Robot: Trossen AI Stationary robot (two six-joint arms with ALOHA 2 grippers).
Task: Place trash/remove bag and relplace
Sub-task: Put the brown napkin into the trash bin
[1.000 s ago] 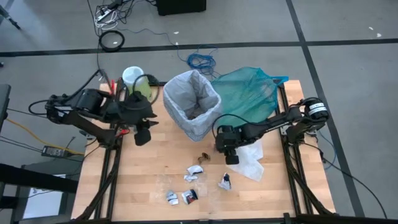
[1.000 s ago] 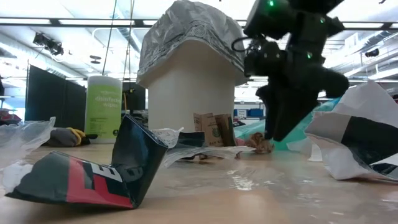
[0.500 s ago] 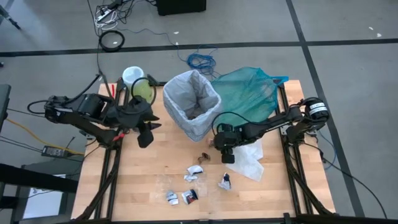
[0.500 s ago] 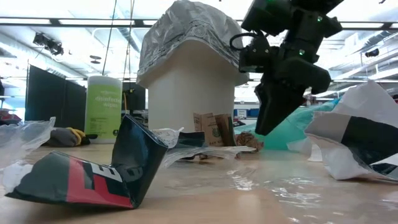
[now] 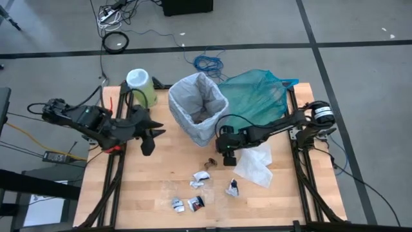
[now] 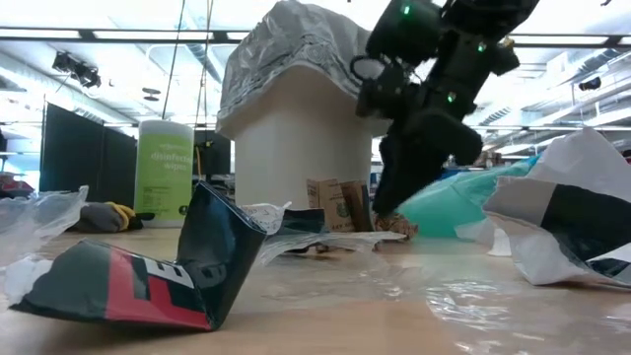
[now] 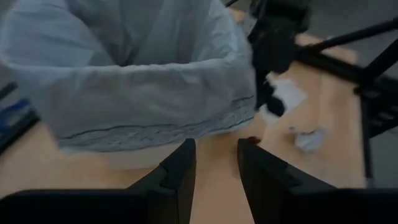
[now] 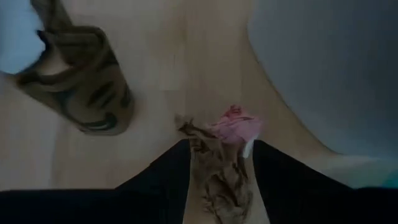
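While your right gripper (image 5: 228, 156) hangs low beside the lined bin (image 5: 199, 106), its fingers (image 8: 163, 180) are parted over a crumpled brown scrap with a pink bit (image 8: 221, 152) — and the bin's mouth lies up and just toward the table's far-left from it, about as near this arm as the other. That scrap lies on the table below the fingers, out past their tips. Your left gripper (image 5: 147, 143) waits on the bin's other side, fingers (image 7: 180, 171) parted and empty — the remaining trash (image 5: 198, 180) lies scattered on the table's near half.

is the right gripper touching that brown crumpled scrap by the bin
Not touching. The right wrist view shows the brown scrap lying on the table, seen between the right gripper's fingers, against neither.
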